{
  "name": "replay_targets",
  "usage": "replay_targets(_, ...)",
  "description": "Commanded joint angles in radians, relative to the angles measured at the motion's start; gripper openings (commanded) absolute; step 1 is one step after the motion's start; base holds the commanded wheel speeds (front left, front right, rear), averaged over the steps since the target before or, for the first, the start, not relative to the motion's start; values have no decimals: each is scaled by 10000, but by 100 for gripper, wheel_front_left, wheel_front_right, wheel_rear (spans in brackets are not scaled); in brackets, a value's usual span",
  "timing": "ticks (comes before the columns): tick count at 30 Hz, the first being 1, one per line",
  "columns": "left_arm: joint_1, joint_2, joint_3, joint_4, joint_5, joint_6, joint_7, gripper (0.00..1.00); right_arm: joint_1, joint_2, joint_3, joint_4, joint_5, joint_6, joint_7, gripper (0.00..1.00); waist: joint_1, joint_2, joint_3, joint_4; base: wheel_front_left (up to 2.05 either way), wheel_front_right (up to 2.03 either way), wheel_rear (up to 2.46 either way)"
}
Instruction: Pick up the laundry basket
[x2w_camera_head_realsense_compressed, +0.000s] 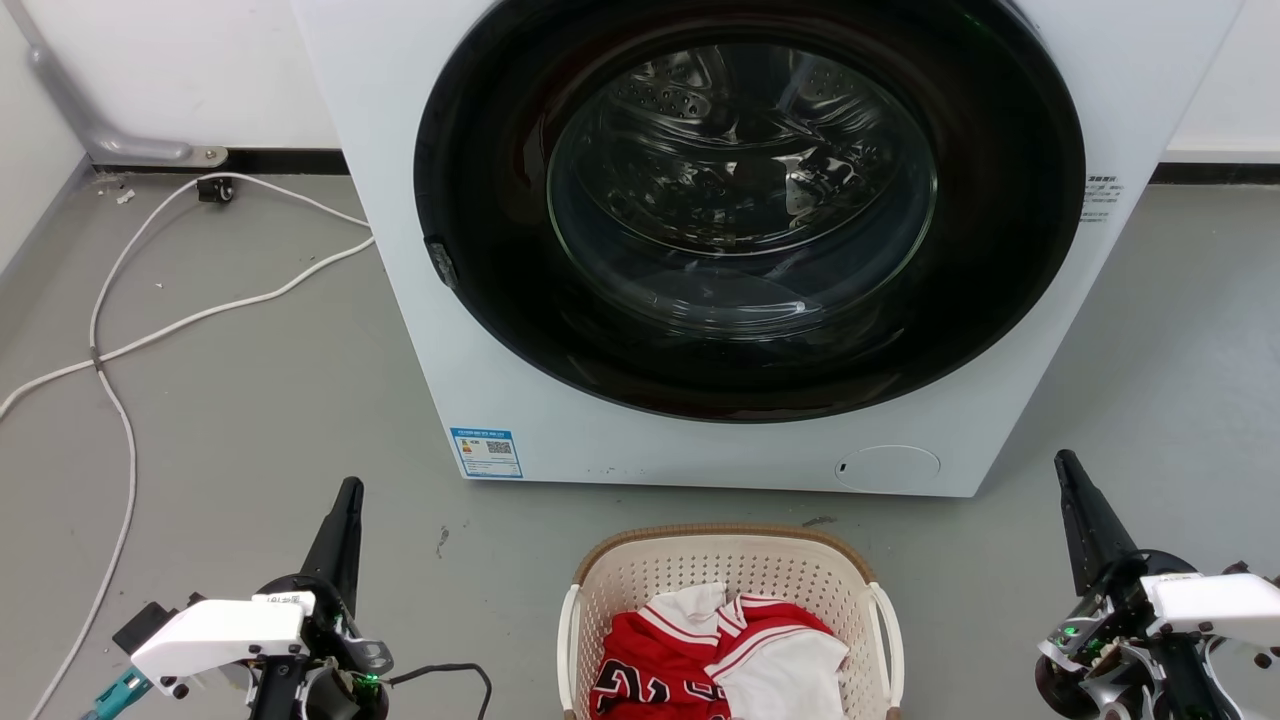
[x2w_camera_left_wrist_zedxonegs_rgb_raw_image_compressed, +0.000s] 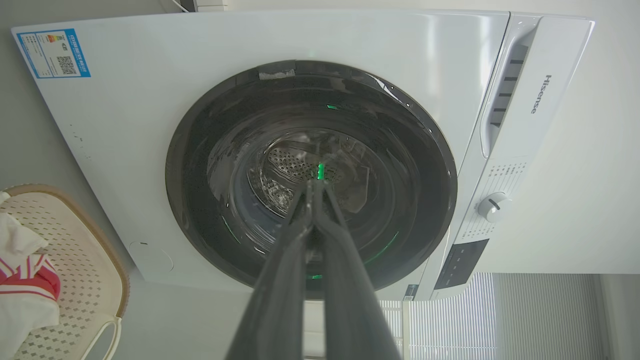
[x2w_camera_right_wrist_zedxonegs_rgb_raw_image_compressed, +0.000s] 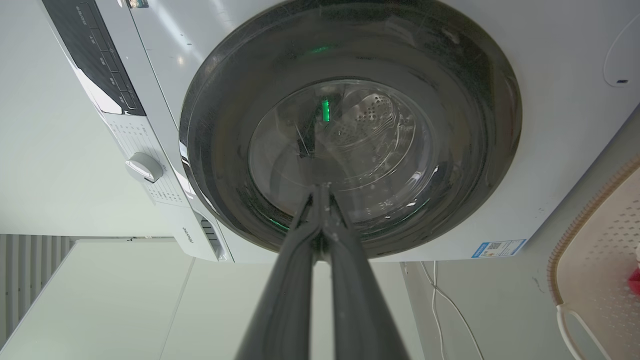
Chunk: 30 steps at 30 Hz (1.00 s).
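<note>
Sitting upright: laundry basket (x2w_camera_head_realsense_compressed: 700, 565), handles (x2w_camera_head_realsense_compressed: 567, 640) left-right, long axis unclear | left hand (x2w_camera_head_realsense_compressed: 350, 487) pinched, empty | right hand (x2w_camera_head_realsense_compressed: 1063, 460) pinched, empty

The grey floor (x2w_camera_head_realsense_compressed: 250, 420) carries a white washing machine (x2w_camera_head_realsense_compressed: 650, 450) at the far middle and, near and just in front of it, the laundry basket (x2w_camera_head_realsense_compressed: 720, 537) — a strip of bare floor lies between them. White cables (x2w_camera_head_realsense_compressed: 180, 325) trail across the left part, from the far wall toward the near left edge.

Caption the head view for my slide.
The left gripper and right gripper, both shut, flank the laundry basket of clothes before the washing machine.
</note>
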Motion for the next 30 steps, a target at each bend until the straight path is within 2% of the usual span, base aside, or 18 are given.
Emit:
replay_targets(1,-109,-15,37,14,57,-21,15,0,-112,-1,2,8,39,-3,15,0,0,-1,0,0,0,0,0)
replay_targets(15,-110,-20,51,13,55,-21,23,0,-113,-1,4,8,39,-3,15,0,0,-1,0,0,0,0,0)
replay_targets(16,0,-12,11,0,31,0,7,100,1,0,4,-2,-2,0,-3,100,0,-1,0,0,0,0,0)
replay_targets(19,208,-57,-27,242,34,2,0,100,219,15,15,247,-6,-2,-9,100,0,-1,1,0,0,0,0)
replay_targets(30,423,-55,-237,-139,427,1,-555,100,467,12,58,-102,-271,-2,-570,100,0,-1,15,-7,0,0,0)
